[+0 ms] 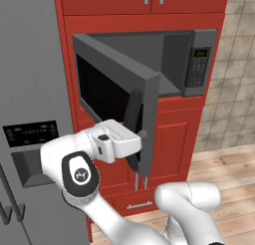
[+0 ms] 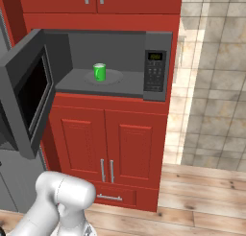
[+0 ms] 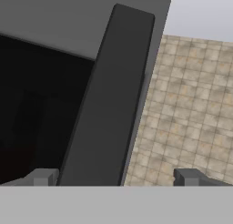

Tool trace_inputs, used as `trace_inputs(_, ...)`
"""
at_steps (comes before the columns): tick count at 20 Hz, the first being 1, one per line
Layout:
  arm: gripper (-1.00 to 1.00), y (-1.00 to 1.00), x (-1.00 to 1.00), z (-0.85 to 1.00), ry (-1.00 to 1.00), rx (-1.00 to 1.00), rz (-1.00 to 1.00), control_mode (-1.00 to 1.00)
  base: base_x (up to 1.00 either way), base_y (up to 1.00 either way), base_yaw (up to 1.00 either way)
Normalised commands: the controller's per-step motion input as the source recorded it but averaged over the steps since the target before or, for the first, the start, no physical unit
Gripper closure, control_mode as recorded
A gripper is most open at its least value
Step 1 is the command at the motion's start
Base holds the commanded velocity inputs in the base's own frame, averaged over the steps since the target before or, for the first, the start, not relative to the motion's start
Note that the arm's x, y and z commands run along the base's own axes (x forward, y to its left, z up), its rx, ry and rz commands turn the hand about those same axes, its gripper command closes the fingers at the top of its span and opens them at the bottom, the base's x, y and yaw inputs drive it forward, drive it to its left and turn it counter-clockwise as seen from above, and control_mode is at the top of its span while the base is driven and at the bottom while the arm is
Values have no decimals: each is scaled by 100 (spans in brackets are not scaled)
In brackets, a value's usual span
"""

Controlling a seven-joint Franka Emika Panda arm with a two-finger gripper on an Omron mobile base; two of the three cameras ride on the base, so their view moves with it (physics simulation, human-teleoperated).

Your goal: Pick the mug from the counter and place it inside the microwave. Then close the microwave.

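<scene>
The green mug (image 2: 99,72) stands upright on the floor of the microwave (image 2: 156,69), near the middle of the cavity. The microwave's door (image 1: 114,84) hangs wide open to the left. My gripper (image 1: 138,139) is up against the outer face of that door, at the lower part of its black handle (image 1: 132,114). In the hand view the gripper (image 3: 114,177) is open, the handle (image 3: 109,104) rising between its two fingertips (image 3: 43,177), and nothing is gripped. The counter is out of view.
A tall grey fridge (image 1: 30,89) stands just left of the open door. Red cabinet doors (image 2: 110,139) and a drawer sit below the microwave. A tiled wall (image 2: 216,86) and wooden floor (image 2: 206,201) lie to the right.
</scene>
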Motion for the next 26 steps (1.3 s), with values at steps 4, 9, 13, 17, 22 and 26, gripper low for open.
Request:
trace_inputs(4, -100, -66, 20, 23, 1, 0, 4, -100, 0, 0, 0)
trace_inputs(9, -100, -65, 20, 19, 0, 0, 6, -100, 0, 0, 0)
trace_inputs(13, -100, -63, 21, 16, 0, 0, 7, -100, 0, 0, 0)
trace_inputs(17, -100, -60, 26, 6, 0, 0, 7, -100, 0, 0, 0)
trace_inputs(22, -100, -47, 28, 0, 2, 1, 8, -100, 0, 0, 0)
trace_inputs(26, -100, -45, 26, 5, 3, 3, 8, -100, 0, 0, 0)
